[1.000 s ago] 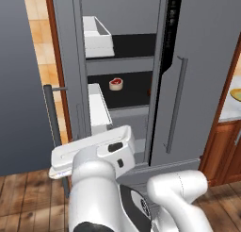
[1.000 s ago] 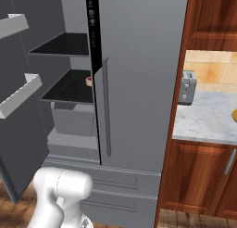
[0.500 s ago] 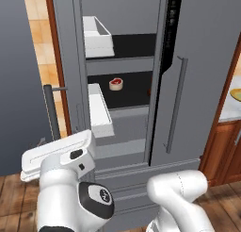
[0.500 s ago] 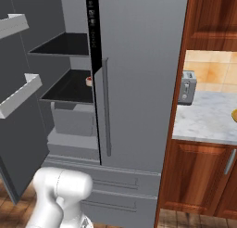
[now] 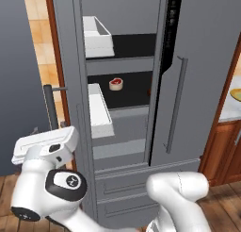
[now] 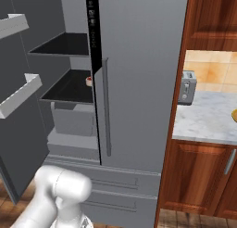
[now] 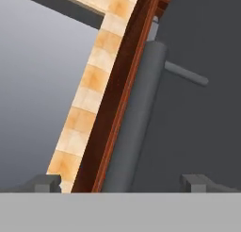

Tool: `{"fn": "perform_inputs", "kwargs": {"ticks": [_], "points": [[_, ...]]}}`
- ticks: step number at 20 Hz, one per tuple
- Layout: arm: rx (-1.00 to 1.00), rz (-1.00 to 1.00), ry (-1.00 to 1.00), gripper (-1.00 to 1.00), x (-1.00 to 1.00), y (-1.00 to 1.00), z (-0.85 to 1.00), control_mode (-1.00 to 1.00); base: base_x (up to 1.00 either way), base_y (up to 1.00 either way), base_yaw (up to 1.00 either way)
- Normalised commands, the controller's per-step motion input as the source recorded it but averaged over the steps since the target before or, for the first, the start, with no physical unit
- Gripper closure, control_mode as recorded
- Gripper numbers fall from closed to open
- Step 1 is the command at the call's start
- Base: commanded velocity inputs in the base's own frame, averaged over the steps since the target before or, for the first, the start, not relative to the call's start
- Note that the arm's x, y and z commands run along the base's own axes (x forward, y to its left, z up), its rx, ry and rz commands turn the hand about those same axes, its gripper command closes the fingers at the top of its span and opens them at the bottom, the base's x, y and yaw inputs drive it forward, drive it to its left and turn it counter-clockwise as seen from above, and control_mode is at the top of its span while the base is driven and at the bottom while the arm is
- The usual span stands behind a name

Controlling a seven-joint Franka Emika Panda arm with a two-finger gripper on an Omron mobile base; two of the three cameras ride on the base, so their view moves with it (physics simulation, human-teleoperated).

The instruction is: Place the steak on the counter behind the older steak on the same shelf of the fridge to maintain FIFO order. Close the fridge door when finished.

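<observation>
Wood plank floor [image 5: 10, 198] of brown tone, seen at the bottom left and right of the left base view. Wall tiles [image 5: 40, 37] in orange and cream squares, bordered by a narrow reddish-brown wooden strip [image 5: 55, 66]. The same tiles [image 7: 89, 99] and strip [image 7: 123, 92] running diagonally in the hand view. Reddish-brown upper cabinet [image 6: 213, 18] at the right side, lower cabinet [image 6: 199, 176] with a grey bar handle [image 6: 230, 161]. Tiled backsplash [image 6: 215, 72] between them, warmly lit. Grey toaster [image 6: 186, 87] standing just before the backsplash. Even, soft light everywhere.

one steak [image 5: 116, 83], two door bins [image 5: 97, 37], one toaster [image 6: 186, 87]
</observation>
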Motion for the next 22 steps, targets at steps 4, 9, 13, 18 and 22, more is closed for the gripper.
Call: {"fn": "perform_inputs", "kwargs": {"ticks": [4, 9, 13, 18, 22], "points": [[0.00, -0.24, 0.00, -1.00, 0.60, 0.04, -0.04, -1.00, 0.00, 0.00, 0.00], [0.07, -0.14, 0.01, -1.00, 0.49, -0.23, 0.00, -1.00, 0.00, 0.00, 0.00], [0.12, -0.07, 0.00, -1.00, 0.29, -0.78, 0.00, -1.00, 0.00, 0.00, 0.00], [0.14, -0.06, 0.00, -1.00, 0.16, -1.00, 0.00, -1.00, 0.00, 0.00, 0.00], [0.13, -0.03, 0.00, -1.00, 0.27, -1.00, 0.00, -1.00, 0.00, 0.00, 0.00]]}}
